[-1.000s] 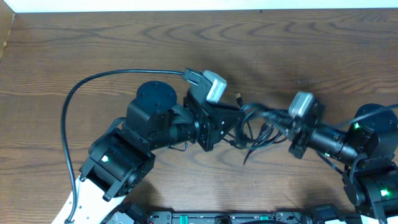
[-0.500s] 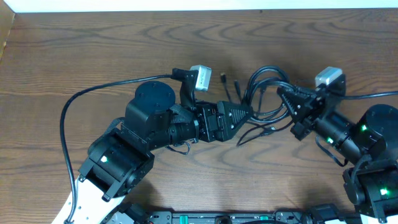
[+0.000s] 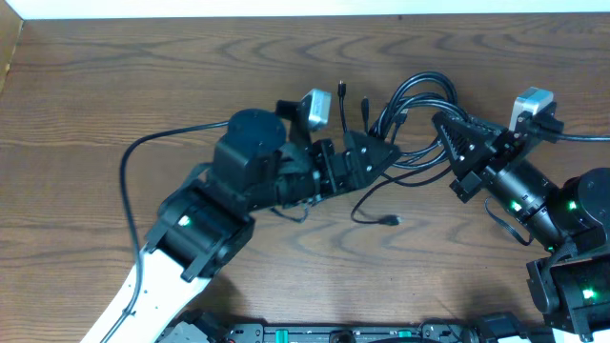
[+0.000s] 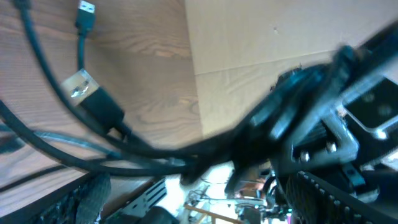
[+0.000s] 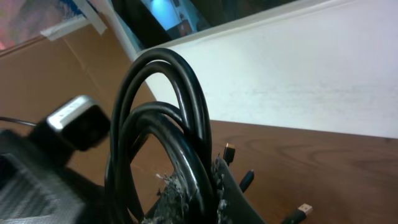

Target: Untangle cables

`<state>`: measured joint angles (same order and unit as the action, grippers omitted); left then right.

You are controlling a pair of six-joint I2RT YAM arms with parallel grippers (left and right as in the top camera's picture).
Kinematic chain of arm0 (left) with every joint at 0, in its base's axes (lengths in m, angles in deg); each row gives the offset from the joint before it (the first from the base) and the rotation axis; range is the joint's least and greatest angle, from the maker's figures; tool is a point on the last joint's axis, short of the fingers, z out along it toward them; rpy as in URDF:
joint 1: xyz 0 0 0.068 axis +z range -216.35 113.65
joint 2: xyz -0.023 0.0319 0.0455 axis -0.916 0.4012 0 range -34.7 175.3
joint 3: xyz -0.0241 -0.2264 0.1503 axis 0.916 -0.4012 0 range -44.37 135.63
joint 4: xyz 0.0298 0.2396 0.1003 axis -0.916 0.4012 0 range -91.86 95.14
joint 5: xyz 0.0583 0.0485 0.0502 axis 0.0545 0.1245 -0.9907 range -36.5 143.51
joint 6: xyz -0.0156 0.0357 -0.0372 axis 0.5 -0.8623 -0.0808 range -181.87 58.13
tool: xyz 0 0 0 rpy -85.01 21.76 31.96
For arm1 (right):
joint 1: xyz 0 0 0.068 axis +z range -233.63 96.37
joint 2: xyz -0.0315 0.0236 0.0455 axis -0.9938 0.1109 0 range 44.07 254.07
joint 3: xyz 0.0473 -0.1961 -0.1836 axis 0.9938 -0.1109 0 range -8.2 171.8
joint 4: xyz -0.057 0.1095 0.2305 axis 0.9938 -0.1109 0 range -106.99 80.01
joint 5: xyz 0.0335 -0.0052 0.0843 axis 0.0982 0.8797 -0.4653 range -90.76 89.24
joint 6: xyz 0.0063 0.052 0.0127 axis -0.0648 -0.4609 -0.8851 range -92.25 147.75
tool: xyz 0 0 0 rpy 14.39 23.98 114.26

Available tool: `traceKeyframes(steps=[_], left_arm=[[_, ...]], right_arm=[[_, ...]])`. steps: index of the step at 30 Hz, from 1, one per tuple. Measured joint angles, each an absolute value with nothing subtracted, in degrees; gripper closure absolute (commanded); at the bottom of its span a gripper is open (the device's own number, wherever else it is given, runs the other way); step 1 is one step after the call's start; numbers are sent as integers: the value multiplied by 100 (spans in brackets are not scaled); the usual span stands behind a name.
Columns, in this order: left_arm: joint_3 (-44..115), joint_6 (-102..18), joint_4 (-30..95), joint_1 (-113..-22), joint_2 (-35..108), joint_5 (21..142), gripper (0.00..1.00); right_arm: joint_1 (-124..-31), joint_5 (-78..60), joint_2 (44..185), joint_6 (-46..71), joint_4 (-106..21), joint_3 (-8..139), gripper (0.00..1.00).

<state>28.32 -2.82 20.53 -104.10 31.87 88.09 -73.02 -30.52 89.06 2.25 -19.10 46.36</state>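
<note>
The cables [image 3: 419, 95] are thin black cords looped between the two arms, with small plugs [image 3: 341, 92] pointing toward the far edge. My right gripper [image 3: 444, 130] is shut on the bundle; in the right wrist view the loops [image 5: 163, 106] rise out of its clamped fingers [image 5: 227, 193]. My left gripper [image 3: 381, 152] is open just left of the loops. In the left wrist view, cords [image 4: 130, 146] and a USB plug [image 4: 87, 11] cross ahead of its wide-spread fingers [image 4: 87, 199], apart from them. One loose cord end [image 3: 391, 221] hangs in the air nearer me.
The wooden table [image 3: 143, 67] stretches left and toward the far white edge [image 3: 286, 10]. A thick black arm cable [image 3: 152, 152] arcs left of the left arm. The right arm's base [image 3: 581, 219] stands at the right.
My left gripper has opened and let go of the cords. The right gripper pulled the bundle right and farther back, spreading the loops. A loose plug end swung free in the air.
</note>
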Motion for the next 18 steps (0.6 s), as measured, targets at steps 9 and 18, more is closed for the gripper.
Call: traceKeyframes(steps=[9,18], left_arm=[[2832,-31,1332,-10771,3504,8829,9],[2832,24,1325,-10771,3504,8761,43]], right_arm=[[-7302,-2938,8906,123,-1903,4636,99],[-7302,-2962,8906,114,-1901,4636,99]])
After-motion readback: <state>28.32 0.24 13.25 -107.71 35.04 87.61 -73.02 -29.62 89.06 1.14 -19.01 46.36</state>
